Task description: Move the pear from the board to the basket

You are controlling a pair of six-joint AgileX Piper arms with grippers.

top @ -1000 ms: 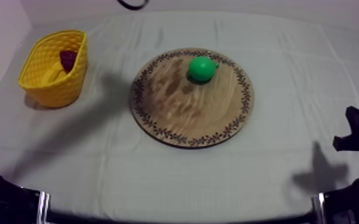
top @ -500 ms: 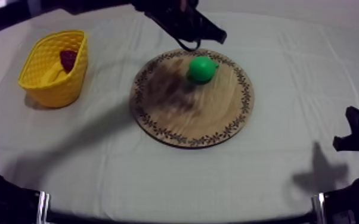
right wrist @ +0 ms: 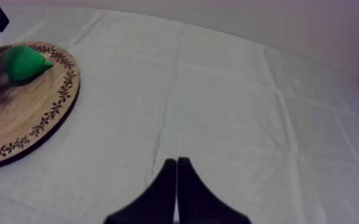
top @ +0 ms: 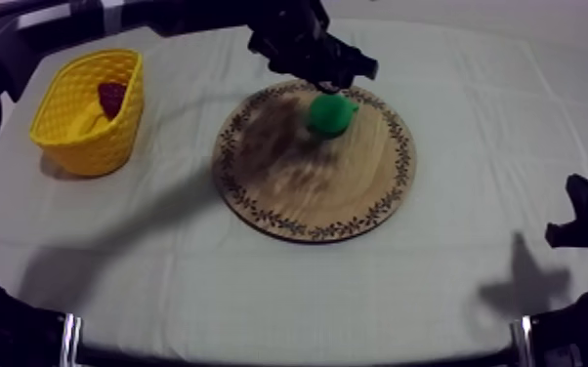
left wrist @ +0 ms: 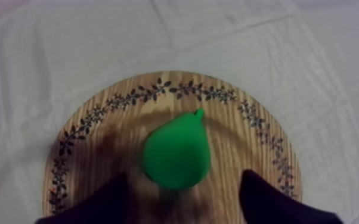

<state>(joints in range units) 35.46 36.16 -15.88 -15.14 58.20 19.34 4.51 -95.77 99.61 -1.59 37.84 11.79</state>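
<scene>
Left gripper (top: pixel 342 78) hangs over the far edge of the wooden board (top: pixel 308 185). Its fingers (left wrist: pixel 113 199) are spread wide, nothing between them. The spread looks set to straddle the fruit's broad body.

The pear (left wrist: pixel 177 152) lies on its side on the far part of the board. From the wrist it sits centred in the gap between the two fingers, just ahead of their tips, stem end pointing away. No contact is visible. Likely step in hand: lining up before lowering onto it.

The yellow basket (top: pixel 98 146) stands far left on the cloth (top: pixel 454 293), well apart from the board, with a small red fruit (top: pixel 112 96) inside. It is on the left arm's side, which probably explains why that arm works.

Right gripper (right wrist: pixel 176 162) sits low at the near right, fingers pressed together on nothing, away from the board.
</scene>
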